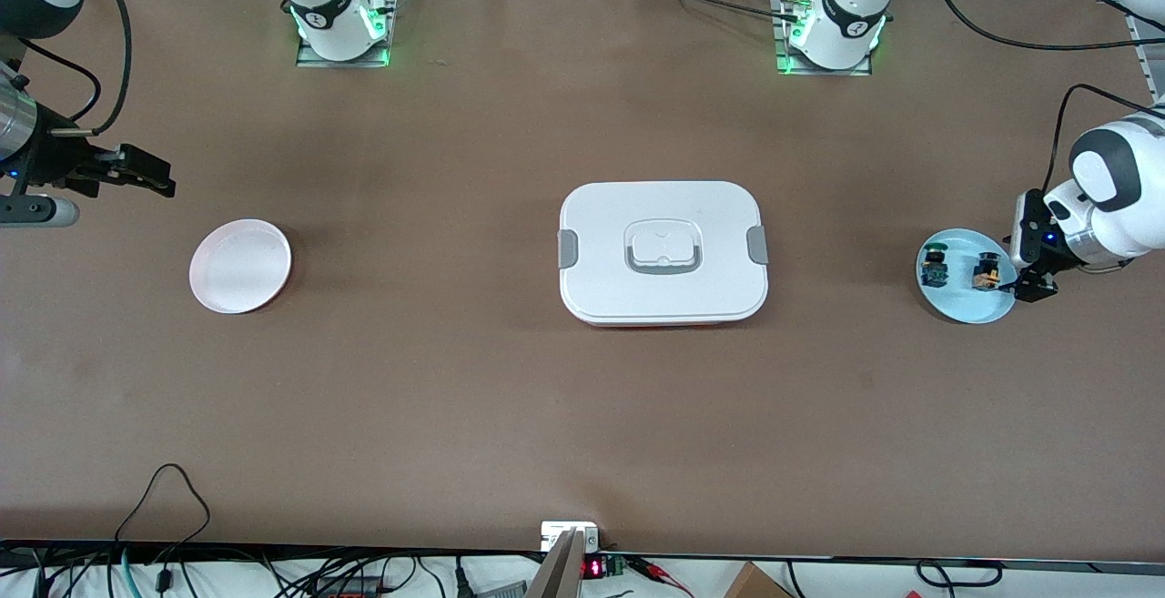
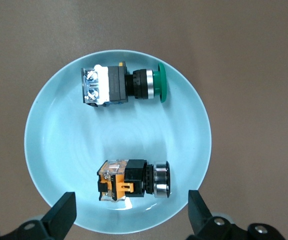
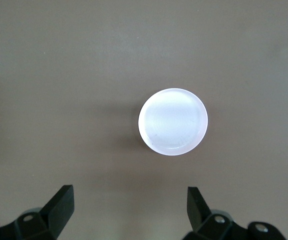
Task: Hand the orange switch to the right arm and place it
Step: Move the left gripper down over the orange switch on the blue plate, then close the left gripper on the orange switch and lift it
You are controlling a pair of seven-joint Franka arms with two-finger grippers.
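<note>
Your left gripper (image 1: 1027, 284) hangs over the edge of the light blue plate (image 1: 969, 311) at the left arm's end of the table, its fingers (image 2: 63, 215) spread wide and holding nothing. Just under it, between those spread fingers in the left wrist view, the orange switch (image 2: 133, 180) lies on its side on the plate, not touched by either finger. The green-capped switch (image 2: 123, 84) lies on the same plate, farther from the gripper than the orange one, and the two switches are apart. Your right gripper (image 1: 136, 172) waits in the air at the right arm's end of the table, its fingers (image 3: 61, 205) also apart and empty. The white plate (image 1: 240, 266) sits on the table near it, ahead of the fingertips in the right wrist view. The white lidded box (image 1: 663, 252) stands mid-table, well apart from both grippers.
</note>
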